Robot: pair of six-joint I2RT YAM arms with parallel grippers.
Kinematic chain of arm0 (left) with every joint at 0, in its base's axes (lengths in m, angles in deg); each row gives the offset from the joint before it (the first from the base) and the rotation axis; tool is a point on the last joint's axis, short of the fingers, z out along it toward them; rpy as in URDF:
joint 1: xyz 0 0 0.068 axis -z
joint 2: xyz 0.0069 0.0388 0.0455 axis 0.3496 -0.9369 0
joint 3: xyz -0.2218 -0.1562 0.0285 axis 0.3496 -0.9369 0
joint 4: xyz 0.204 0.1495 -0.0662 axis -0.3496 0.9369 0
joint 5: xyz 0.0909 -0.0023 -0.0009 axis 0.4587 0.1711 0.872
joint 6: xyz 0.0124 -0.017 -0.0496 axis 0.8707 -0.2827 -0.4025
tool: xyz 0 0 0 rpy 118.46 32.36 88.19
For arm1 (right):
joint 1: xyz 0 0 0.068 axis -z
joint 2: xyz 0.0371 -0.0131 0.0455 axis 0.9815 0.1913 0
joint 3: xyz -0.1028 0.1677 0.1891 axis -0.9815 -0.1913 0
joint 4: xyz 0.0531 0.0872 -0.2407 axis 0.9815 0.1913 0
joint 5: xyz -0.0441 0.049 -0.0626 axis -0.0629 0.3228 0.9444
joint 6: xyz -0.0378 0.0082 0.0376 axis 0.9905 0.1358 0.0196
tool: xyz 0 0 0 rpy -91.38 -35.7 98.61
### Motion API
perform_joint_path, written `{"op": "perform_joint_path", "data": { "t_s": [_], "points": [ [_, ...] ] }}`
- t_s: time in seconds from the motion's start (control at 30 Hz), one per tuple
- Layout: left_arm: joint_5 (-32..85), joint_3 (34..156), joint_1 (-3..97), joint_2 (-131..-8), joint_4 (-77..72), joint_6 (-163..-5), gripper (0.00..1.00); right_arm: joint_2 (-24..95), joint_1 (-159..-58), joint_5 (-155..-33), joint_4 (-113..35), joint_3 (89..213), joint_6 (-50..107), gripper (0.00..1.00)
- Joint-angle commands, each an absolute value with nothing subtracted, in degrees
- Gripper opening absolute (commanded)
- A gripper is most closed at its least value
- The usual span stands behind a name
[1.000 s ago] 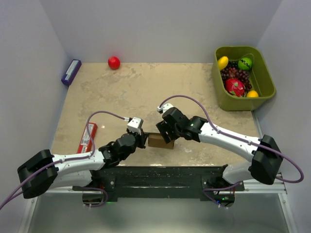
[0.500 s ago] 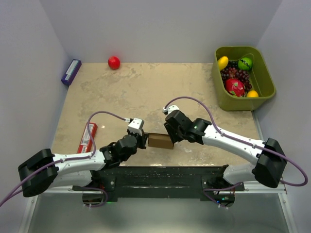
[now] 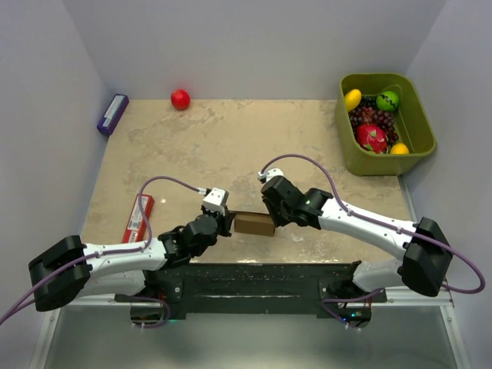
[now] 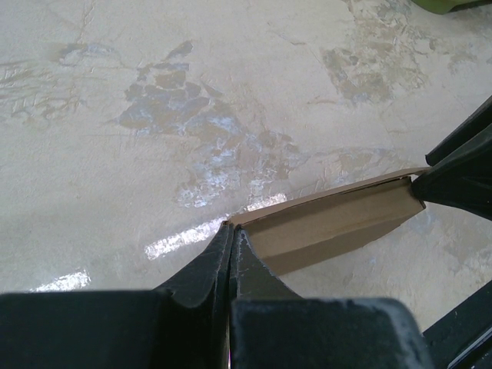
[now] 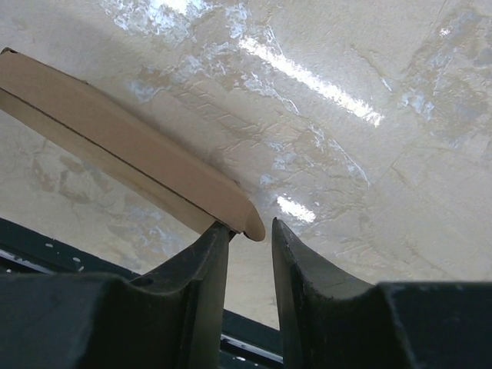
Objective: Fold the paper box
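Left hand [image 4: 231, 229] pinched paper box [image 3: 254, 224] at its 9 o'clock end; right hand [image 5: 247, 229], narrowly spread, straddled 3 o'clock end.

Open tabletop [image 3: 231, 146] stretches from the paper box [image 3: 254, 224] to the red ball [image 3: 180, 98].

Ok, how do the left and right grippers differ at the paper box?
The left gripper is shut, pinching one end of the paper box; the right gripper has its fingers apart, the other end at their gap. Left reaches from the box's left, right from its right. Both are at the box.
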State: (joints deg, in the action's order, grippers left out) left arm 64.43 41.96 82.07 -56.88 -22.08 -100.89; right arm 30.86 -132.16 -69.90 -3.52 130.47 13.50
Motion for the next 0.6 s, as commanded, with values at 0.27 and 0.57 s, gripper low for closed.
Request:
{"op": "perform_joint_path", "data": {
  "t_s": [0.27, 0.57],
  "points": [
    [66.33, 42.11, 83.48, -57.69, -15.18, -100.07, 0.0, 31.87, -131.88, -68.92, -2.73, 133.25, 11.66, 0.11],
    [69.85, 43.61, 85.24, -59.36, -13.07, -99.54, 0.0, 33.1, -131.97, -70.5, 0.17, 134.75, 9.82, 0.1]
  ]
}}
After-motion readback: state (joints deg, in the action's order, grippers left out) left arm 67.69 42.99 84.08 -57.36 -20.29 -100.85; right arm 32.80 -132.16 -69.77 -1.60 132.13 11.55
